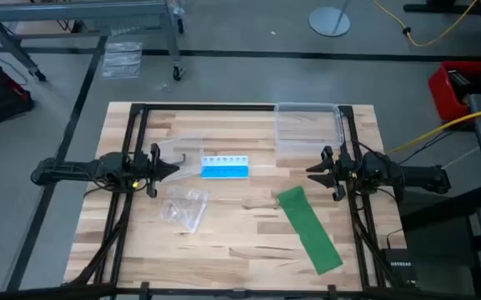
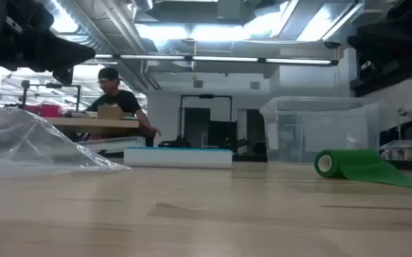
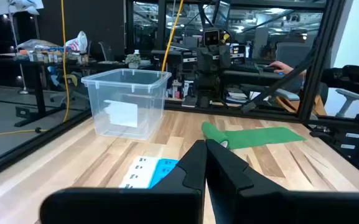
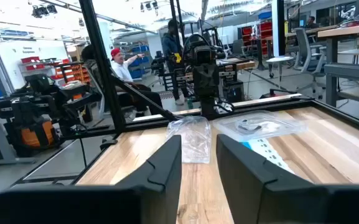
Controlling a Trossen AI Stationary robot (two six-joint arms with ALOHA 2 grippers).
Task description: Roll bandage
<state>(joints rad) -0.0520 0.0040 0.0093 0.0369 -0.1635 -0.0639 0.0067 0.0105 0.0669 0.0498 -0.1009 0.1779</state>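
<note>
Lying diagonally: bandage (image 1: 308,228), long axis from centre toward lower right of the high view
Look: solid green strip, upper-left end rolled into a small coil
Left gripper (image 1: 173,167): centre-left, fingers shut, empty
Right gripper (image 1: 311,172): centre-right, fingers apart, empty

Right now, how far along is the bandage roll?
Done: one end of the green bandage is curled into a small roll, clear in the low view. In hand: nothing; the left gripper is shut and the right gripper open, both empty, clear of it. Left: most of the strip lies flat, unrolled.
</note>
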